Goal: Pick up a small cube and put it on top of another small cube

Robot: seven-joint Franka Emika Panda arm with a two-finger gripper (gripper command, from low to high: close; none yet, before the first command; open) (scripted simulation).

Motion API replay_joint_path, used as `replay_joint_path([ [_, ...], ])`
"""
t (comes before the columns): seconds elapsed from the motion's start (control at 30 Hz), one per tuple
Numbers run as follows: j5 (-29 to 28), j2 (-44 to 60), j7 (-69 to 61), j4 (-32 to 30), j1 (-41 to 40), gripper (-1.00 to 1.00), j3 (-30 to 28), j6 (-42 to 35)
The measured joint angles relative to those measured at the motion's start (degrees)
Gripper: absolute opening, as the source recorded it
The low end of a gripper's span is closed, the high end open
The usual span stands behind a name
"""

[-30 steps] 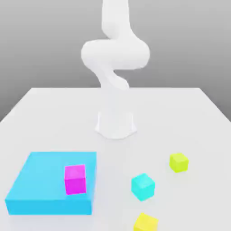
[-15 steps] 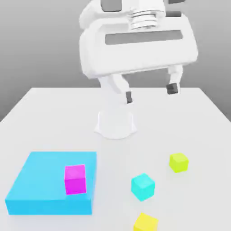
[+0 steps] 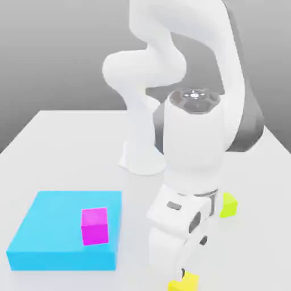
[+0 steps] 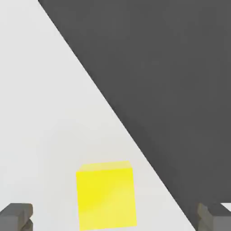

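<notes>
Hanging low over the matte white table (image 3: pixel 62 148), the smooth white gripper (image 4: pixel 115 219) has its dark square-tipped fingers (image 4: pixel 16 216) spread wide, grasping nothing. The small cube (image 4: pixel 106 196), flat-faced and warm yellow, sits on the table between them near the table edge. Another small cube (image 3: pixel 228 204), lime and sharp-edged, rests well apart, partly behind the arm. A magenta cube (image 3: pixel 94 225) stands on a flat cyan slab (image 3: pixel 51 227).

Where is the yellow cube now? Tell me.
The yellow cube sits on the table at the bottom edge of the exterior view, right of centre, just under the open gripper, near the table's edge.
</notes>
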Motion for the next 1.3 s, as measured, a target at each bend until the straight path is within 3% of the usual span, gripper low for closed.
replay_joint_path([
  [0.1,1.31,6.33,-1.53,1.24,-1.29,0.00,1.68,4.76],
  [0.13,1.73,7.80,-1.87,1.54,-1.70,-1.00,2.19,5.87],
  [0.37,1.67,7.81,-1.85,1.54,-1.72,-1.00,2.20,5.77],
  [0.53,-1.13,-1.37,-0.76,-1.20,0.09,-1.00,0.60,-0.78],
  [0.8,-2.12,-16.15,-17.88,-16.40,6.41,-1.00,9.78,-1.33],
  [1.07,-4.25,-31.67,-34.53,-32.15,17.22,-1.00,14.30,0.17],
  [1.3,-7.74,-20.52,-34.00,-32.99,17.21,-1.00,15.07,12.33],
])
